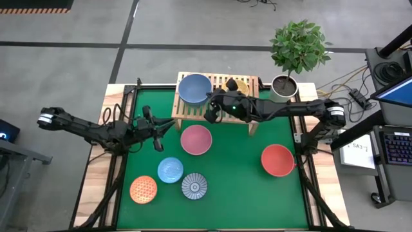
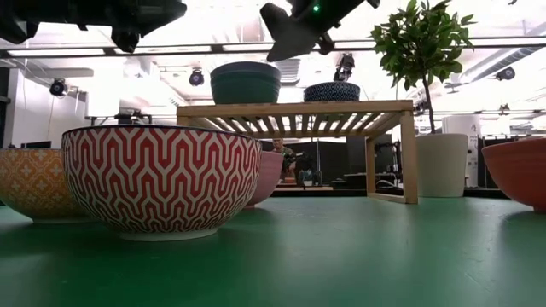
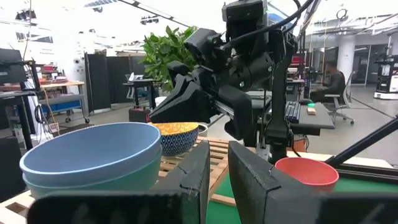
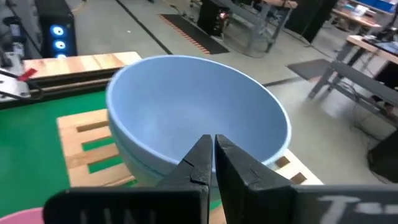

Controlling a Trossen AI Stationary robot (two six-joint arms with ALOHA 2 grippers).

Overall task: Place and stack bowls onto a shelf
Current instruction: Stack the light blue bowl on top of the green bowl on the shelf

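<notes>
The light-wood shelf (image 1: 252, 106) stands at the table's far edge. On its left part the slate blue bowl (image 1: 194, 88) sits nested in the dark green bowl (image 2: 246, 87). The yellow patterned bowl (image 1: 239, 84) rests on the slats to its right. My right gripper (image 1: 210, 113) hovers shut above the shelf's near edge, just right of the blue bowl (image 4: 199, 118), and holds nothing. My left gripper (image 1: 159, 132) hangs over the mat left of the pink bowl (image 1: 196, 140), its fingers a narrow gap apart and empty.
On the green mat sit the red bowl (image 1: 278, 160), the light blue bowl (image 1: 170, 169), the orange patterned bowl (image 1: 143, 189) and the grey-white bowl (image 1: 194, 185). A white plant pot (image 1: 284, 85) stands right of the shelf. The shelf's middle slats (image 1: 219, 80) are bare.
</notes>
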